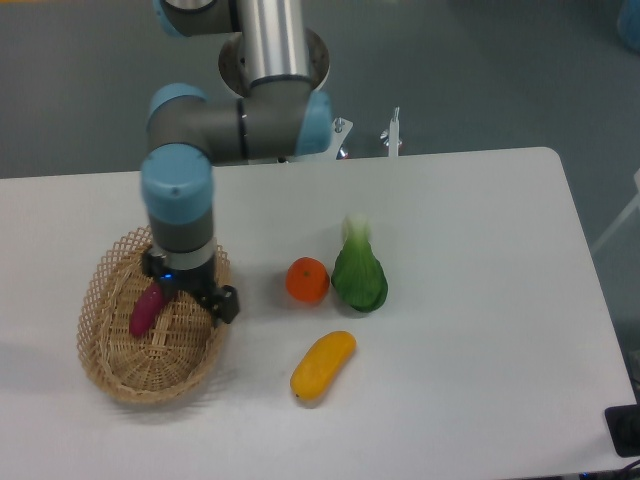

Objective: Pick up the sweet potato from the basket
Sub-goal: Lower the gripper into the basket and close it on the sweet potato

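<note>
The black two-finger hand (187, 293) hangs over the oval woven light-tan wicker basket (110, 360), at its right half. One dark finger (226, 304) shows at the lower right, above the basket's right rim; the other side of the hand is near the upper end of the small elongated reddish-purple sweet potato (146, 308). The fingers stand wide apart, and the hand does not touch the sweet potato but hangs higher than it. Nothing is seen held in the hand.

The grey arm with light-blue joint caps (178, 180) comes from its base at the top of the picture, goes left in a short horizontal part, and then turns straight down, so the wrist points to the basket from above. A small blue light shows on the wrist, just above the hand.

The sweet potato lies inside the basket, on the woven bottom, in the left-middle part, tilted with its upper end to the right. Its upper end is partly hidden by the hand.

On the white worktop (480, 330), right of the basket, there are a round orange fruit (307, 281) and a green leafy vegetable with a pale stem (359, 270), just beside each other. A yellow-orange oblong mango (322, 366) lies below them, apart from both.

No brand, label or writing can be read anywhere.
</note>
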